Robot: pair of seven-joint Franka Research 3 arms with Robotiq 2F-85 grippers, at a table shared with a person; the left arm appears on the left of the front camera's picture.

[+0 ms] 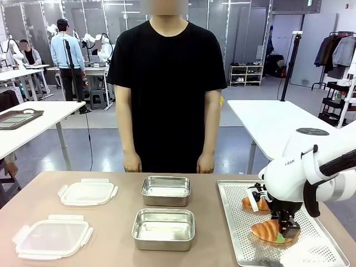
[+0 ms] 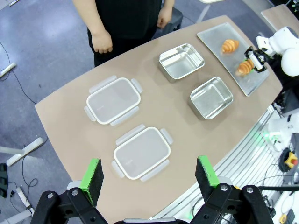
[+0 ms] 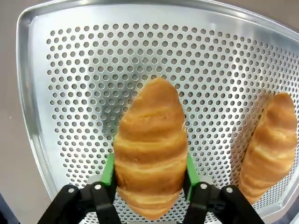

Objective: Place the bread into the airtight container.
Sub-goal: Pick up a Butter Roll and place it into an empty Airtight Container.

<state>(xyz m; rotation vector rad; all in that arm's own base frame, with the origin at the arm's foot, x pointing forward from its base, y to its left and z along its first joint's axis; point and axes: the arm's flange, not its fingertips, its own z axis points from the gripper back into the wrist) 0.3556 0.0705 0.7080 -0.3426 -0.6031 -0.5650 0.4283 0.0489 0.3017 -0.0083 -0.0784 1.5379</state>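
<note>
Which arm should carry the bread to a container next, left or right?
Right. Its jaws flank the near croissant on the tray, pads against both sides. The left jaws hang open high over the lids, far from the tray.

A robotics lab: an open workroom with a grey floor [image 1: 105,150].
We face a brown table [image 1: 111,245] where a white robot arm [image 1: 300,172] reaches over a tray [image 1: 233,222] of bread [image 1: 266,229], and a person [image 1: 167,94] stands opposite. Behind them we see white work tables [image 1: 267,119], a black pole [image 1: 289,67], a cable [image 1: 89,144] hanging to the floor, a low shelf [image 1: 246,75] of shoes, coats [image 1: 336,53] on a rack, and another person [image 1: 67,50] standing at a far bench [image 1: 83,69].
</note>
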